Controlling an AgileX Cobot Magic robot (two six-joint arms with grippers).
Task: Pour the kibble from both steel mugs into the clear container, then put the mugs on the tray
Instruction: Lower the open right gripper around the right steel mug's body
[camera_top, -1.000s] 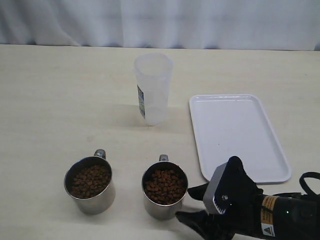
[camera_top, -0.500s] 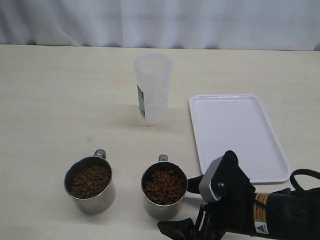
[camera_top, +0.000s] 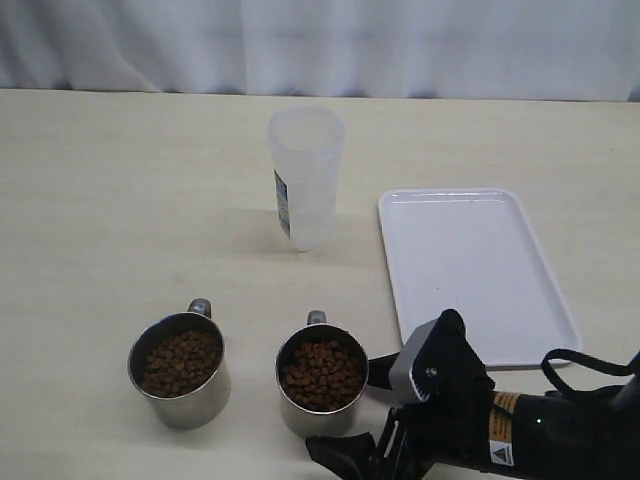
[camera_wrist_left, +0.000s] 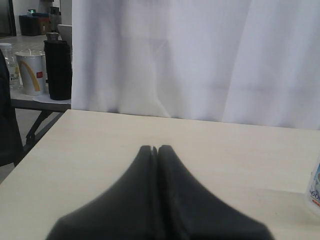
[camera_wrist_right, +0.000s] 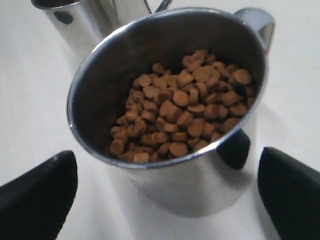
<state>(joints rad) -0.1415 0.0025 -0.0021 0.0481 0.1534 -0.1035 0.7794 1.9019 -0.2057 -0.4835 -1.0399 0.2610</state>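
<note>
Right wrist view, mug (camera_wrist_right: 175, 187) inside spread hand (camera_wrist_right: 167, 167)

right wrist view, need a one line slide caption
Open right gripper flanking a steel mug partly filled with kibble.

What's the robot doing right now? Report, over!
Right jaws wide open, flanking the right-hand shiny steel mug holding brown kibble, not gripped. Left jaws shut, holding nothing. Tall frosted plastic tumbler empty; nothing between them.

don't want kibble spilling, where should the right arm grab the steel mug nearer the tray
Pinch the steel mug across its round wall, from the side opposite its handle: it stands upright with kibble inside, and the open right tool straddles it.
</note>
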